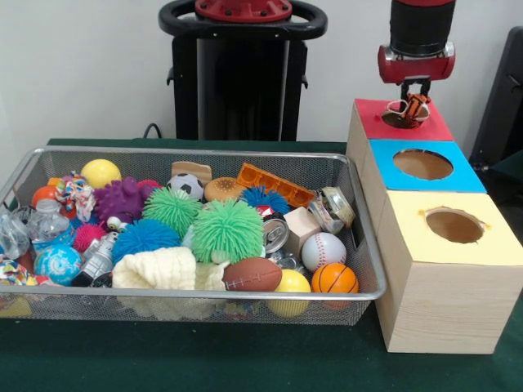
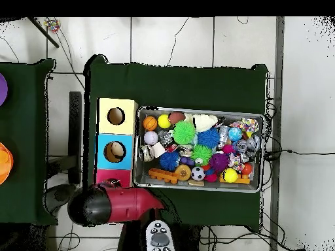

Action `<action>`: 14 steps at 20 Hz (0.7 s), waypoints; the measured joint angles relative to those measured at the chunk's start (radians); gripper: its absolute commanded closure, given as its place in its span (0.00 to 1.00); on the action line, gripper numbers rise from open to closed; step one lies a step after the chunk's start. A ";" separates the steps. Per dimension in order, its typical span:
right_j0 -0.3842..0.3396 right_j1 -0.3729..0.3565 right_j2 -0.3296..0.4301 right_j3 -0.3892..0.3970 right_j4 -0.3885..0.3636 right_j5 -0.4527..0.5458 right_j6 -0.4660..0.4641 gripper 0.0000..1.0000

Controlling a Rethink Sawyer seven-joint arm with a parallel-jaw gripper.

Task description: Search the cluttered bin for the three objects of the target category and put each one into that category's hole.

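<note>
Sitting near the wire bin's [image 1: 204, 296] front rim is a basketball [image 1: 334, 278], with open green table [image 1: 245, 359] in front. Far right, the gripper [image 1: 415, 104] is clamped on a small orange-and-black toy [image 1: 417, 105] over the red box's hole [image 1: 398, 118].

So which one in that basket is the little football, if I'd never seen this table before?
Start at the wire basket and go to its front rim, on the side nearest the wooden boxes. The football lies there between a cream knitted thing and a yellow ball. It is the only brown, pointed oval one, with white laces.
</note>
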State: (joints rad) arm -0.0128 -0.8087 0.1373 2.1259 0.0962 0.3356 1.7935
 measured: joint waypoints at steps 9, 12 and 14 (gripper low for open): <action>0.158 0.003 -0.136 -0.008 -0.081 -0.181 0.000 1.00; 0.156 0.001 -0.145 -0.008 -0.096 -0.189 0.000 1.00; 0.149 -0.004 -0.147 -0.008 -0.101 -0.189 0.000 1.00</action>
State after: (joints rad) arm 0.1366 -0.8127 -0.0096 2.1179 -0.0045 0.1468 1.7935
